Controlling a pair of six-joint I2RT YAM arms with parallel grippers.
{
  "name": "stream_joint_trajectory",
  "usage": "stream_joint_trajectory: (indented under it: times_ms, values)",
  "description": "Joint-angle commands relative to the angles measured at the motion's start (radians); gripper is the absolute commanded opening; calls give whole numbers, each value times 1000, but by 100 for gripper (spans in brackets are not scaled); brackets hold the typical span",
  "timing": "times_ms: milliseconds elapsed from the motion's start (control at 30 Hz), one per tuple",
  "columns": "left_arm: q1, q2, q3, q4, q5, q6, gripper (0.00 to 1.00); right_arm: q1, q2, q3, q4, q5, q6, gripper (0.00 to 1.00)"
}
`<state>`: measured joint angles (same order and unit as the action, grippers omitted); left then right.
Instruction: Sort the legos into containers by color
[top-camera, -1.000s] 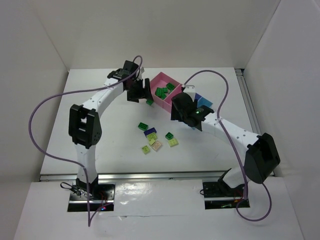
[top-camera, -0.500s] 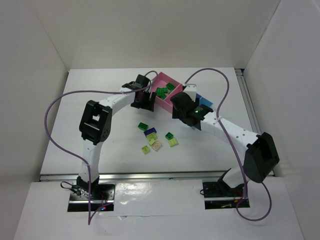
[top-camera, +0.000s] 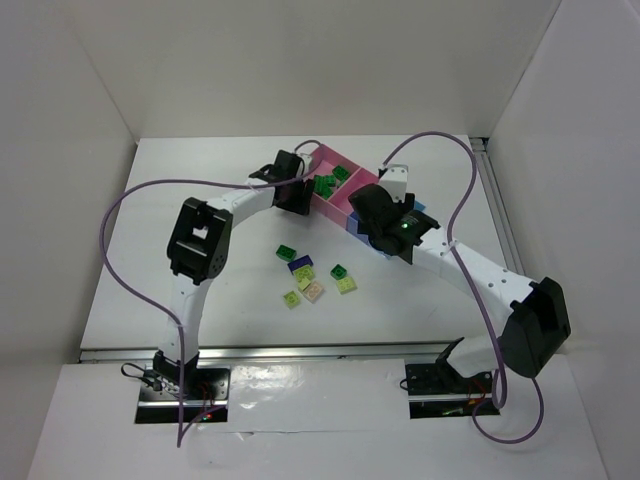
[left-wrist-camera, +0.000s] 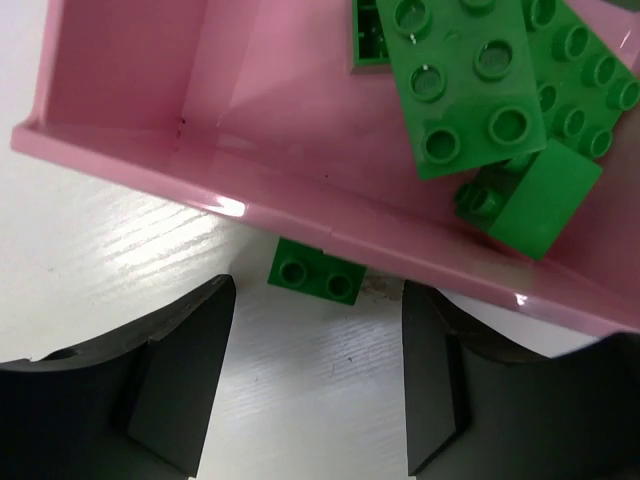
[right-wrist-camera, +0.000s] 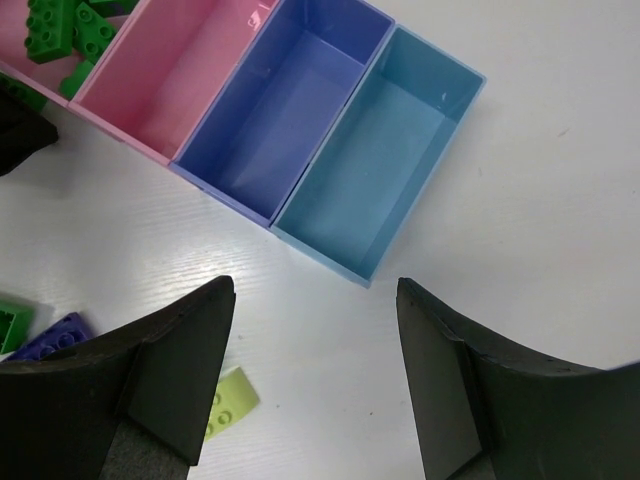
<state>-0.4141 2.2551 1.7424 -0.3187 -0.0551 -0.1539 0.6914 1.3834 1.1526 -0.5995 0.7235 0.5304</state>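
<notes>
Top external view: the left gripper (top-camera: 294, 196) sits low at the near-left wall of the large pink bin (top-camera: 322, 150), which already holds a heap of green bricks (top-camera: 324, 182). The right arm (top-camera: 450, 260) reaches over the far end of the row of bins. A cluster of loose legos (top-camera: 310, 277) lies on the table (top-camera: 200, 170), well apart from the bins.

Left wrist view: the fingers (left-wrist-camera: 180, 370) are spread wide and hold nothing. One small dark green brick (left-wrist-camera: 316, 275) lies studs-up on the table, touching the outer wall of the pink bin. It sits ahead of the fingertips, roughly centred between them. This looks like the pick in hand. The closing line runs along the wall, which suits it. The gripper should ease forward until the pads flank the brick's short ends, stopping before the tips meet the rim. It should then close gently, since a hard nudge could shove the bin or trap the brick beneath the lip. After that the brick needs lifting clear over the wall before release.

Right wrist view: the right gripper (right-wrist-camera: 310, 370) is also open and empty, above bare table near the violet-blue bin (right-wrist-camera: 285, 110) and light blue bin (right-wrist-camera: 385, 160), both of which are empty. A pale yellow-green brick (right-wrist-camera: 228, 400) and a dark blue-purple brick (right-wrist-camera: 55, 335) lie near its left finger.
</notes>
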Motion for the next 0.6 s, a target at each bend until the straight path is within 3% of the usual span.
stream_joint_trajectory:
  times_ms: [0,133,400,567]
  values:
    - [-2,34,40,26,21,33,72,3,-8,-2,-25,33,3,73]
    - [-2,34,31,53,21,43,71,3,3,-2,-16,24,3,73]
    - [-2,-11,31,66,64,63,31,3,32,18,-16,14,3,73]
    - [-2,-89,-6,29,38,73,30,3,42,18,-6,5,-6,73]
